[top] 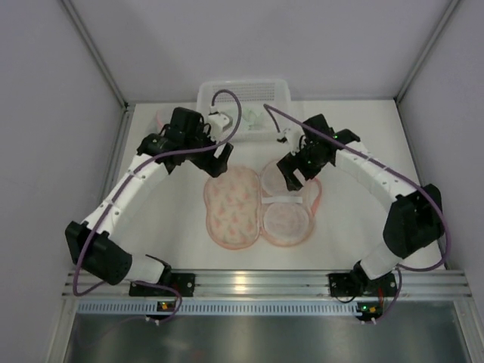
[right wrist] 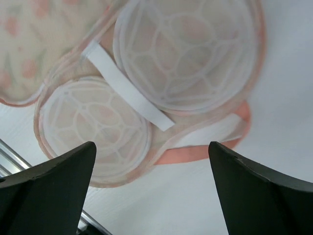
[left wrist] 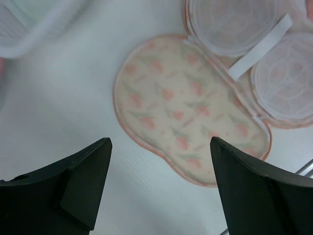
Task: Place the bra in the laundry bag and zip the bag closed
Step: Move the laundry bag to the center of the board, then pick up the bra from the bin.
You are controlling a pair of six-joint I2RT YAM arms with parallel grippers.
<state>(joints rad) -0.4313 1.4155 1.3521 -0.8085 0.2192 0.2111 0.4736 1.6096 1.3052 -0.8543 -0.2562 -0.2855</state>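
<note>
The laundry bag [top: 257,208] is lying opened flat on the tabletop [top: 355,227]. The left tool [left wrist: 160,143] is hovering wide open at its floral flap's [left wrist: 186,112] edge. The right tool [right wrist: 151,145] is gaping empty above its mesh cups [right wrist: 186,49].

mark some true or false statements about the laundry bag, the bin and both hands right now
1. The laundry bag lies zipped shut. False: it lies open, its floral flap beside the mesh domes.
2. A white strap lies across the mesh domes. True.
3. The left hand is shut on the floral flap. False: it is open and holds nothing.
4. The right hand is open above the mesh domes. True.
5. The clear bin stands by the arm bases. False: it stands at the far edge of the table.
</note>
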